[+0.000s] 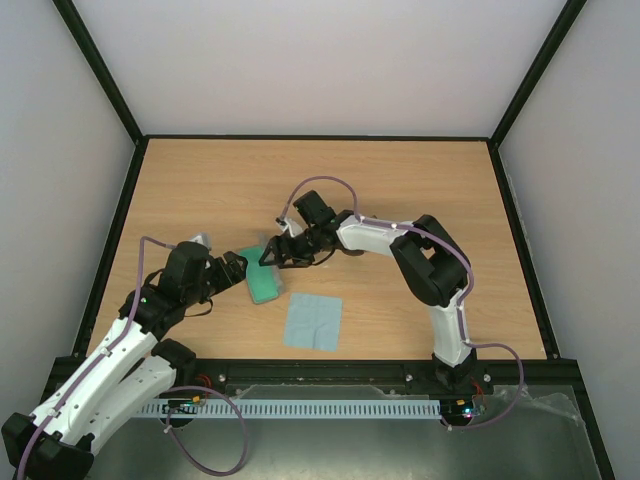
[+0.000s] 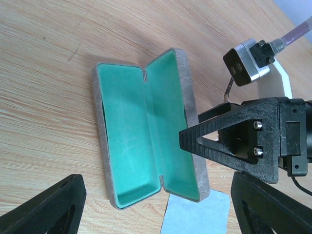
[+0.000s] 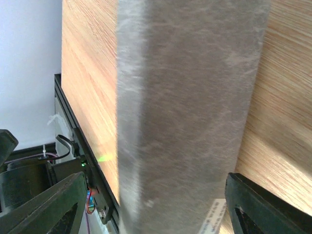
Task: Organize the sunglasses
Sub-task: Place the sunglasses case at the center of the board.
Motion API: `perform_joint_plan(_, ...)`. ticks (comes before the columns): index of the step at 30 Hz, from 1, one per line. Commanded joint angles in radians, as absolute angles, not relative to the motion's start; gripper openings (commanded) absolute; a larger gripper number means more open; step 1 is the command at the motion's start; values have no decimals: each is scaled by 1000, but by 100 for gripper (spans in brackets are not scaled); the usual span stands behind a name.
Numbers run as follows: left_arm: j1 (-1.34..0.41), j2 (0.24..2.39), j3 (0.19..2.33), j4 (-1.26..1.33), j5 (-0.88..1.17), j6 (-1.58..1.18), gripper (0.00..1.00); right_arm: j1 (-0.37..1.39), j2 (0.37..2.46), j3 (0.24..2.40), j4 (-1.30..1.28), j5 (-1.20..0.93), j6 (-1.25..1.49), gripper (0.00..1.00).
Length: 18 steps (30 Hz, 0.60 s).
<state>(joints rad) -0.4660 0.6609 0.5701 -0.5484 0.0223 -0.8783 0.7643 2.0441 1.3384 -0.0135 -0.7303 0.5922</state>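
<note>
The grey case [image 1: 262, 280] lies open on the table, its green lining [image 2: 141, 136] facing up and nothing inside it. My left gripper [image 2: 156, 209] stands open just short of the case's near end, and both its fingers are apart from the case. My right gripper [image 1: 275, 255] is at the raised lid [image 2: 187, 97], with one finger [image 2: 219, 141] reaching over the lid's rim. In the right wrist view the lid's grey outside [image 3: 190, 112] fills the space between the widely spread fingers [image 3: 265, 207], and a gap shows on the left side. The sunglasses are hidden.
A light blue cloth [image 1: 312, 320] lies flat just in front of the case, its corner [image 2: 195, 214] a little apart from the case's near end. The black frame rail [image 1: 320, 370] runs along the table's near edge.
</note>
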Motion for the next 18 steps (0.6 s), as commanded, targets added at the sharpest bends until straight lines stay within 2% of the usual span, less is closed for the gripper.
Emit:
perform_joint_plan(1,-462,651,562,-563,20,-871,84,767,2017,1368,-117,-692,539,79)
perform_joint_plan(8,-462,656,560,-557,21,-871,84,795,1908,1366,-282,-463,441,80)
perform_joint_plan(15,-461,666,557,-547,21,-873,84,964,1805,1376,-418,-185,386,79)
perform_joint_plan(16,-460,667,557,-546,21,-873,84,991,1799,1378,-435,-146,389,77)
perform_joint_plan(18,-462,664,558,-549,20,-873,84,1040,1774,1363,-456,-44,415,66)
